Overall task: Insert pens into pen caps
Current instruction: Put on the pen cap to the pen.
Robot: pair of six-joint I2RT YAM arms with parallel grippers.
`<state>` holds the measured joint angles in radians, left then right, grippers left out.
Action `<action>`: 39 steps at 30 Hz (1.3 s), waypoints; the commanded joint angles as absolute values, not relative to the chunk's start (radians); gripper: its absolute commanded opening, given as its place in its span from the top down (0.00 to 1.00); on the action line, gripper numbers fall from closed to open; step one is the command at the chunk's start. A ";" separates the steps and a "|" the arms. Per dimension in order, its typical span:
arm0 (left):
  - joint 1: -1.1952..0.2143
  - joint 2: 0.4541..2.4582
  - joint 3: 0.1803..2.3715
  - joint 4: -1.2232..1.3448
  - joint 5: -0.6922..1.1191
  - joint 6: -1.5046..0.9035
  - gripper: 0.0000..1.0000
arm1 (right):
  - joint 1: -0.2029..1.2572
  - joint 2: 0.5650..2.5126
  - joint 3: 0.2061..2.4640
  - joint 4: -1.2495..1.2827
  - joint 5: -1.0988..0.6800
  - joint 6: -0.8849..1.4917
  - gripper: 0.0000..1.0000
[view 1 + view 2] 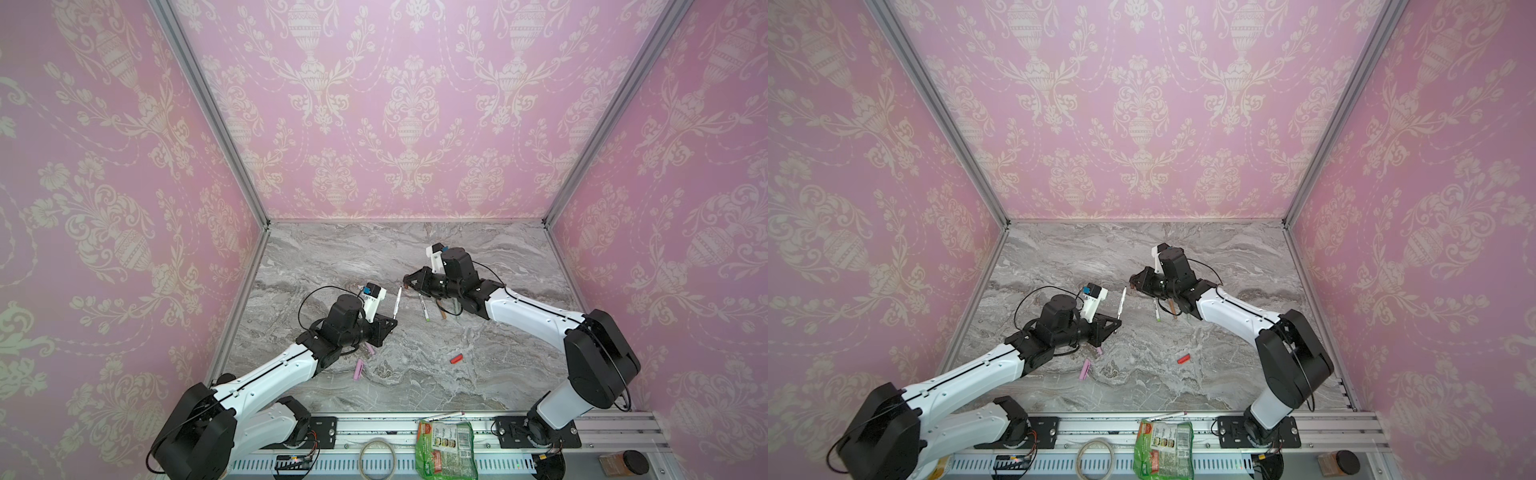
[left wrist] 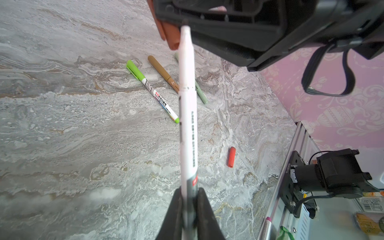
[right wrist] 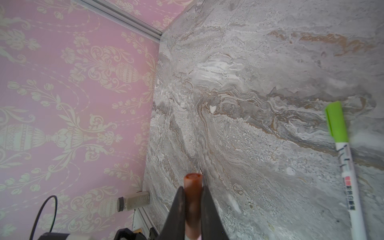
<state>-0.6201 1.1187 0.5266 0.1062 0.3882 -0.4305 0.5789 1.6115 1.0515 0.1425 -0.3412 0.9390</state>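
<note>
My left gripper (image 1: pixel 392 323) (image 2: pixel 190 199) is shut on the rear end of a white pen (image 1: pixel 397 301) (image 2: pixel 187 104). The pen points at my right gripper (image 1: pixel 406 283) (image 3: pixel 193 194), which is shut on an orange-brown pen cap (image 2: pixel 170 35) (image 3: pixel 193 187). The pen's tip lies right beside the cap's end; I cannot tell whether it is inside. A red cap (image 1: pixel 456 358) (image 2: pixel 231 156) lies loose on the table. A white pen with a green cap (image 2: pixel 152 91) (image 3: pixel 340 162), a tan pen (image 2: pixel 163 73) and a pale green pen (image 2: pixel 200 91) lie beneath the right arm.
Two pink pieces (image 1: pixel 358 369) (image 1: pixel 370 350) lie by the left arm. A capped white pen (image 1: pixel 444 415) rests on the front rail, beside a green packet (image 1: pixel 446 449), a tape roll (image 1: pixel 377 459) and a jar (image 1: pixel 623 463). Pink walls enclose three sides of the marble table (image 1: pixel 498 374).
</note>
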 commanded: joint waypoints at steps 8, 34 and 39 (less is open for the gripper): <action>-0.632 1.149 0.561 0.121 0.410 -0.419 1.00 | 0.572 1.575 1.042 0.232 -0.394 1.002 1.00; -0.632 1.189 0.563 0.160 0.348 -0.430 1.00 | 0.585 1.571 1.033 0.211 -0.440 0.986 1.00; -0.632 1.188 0.563 0.168 0.330 -0.436 1.00 | 0.593 1.574 1.035 0.206 -0.440 0.981 1.00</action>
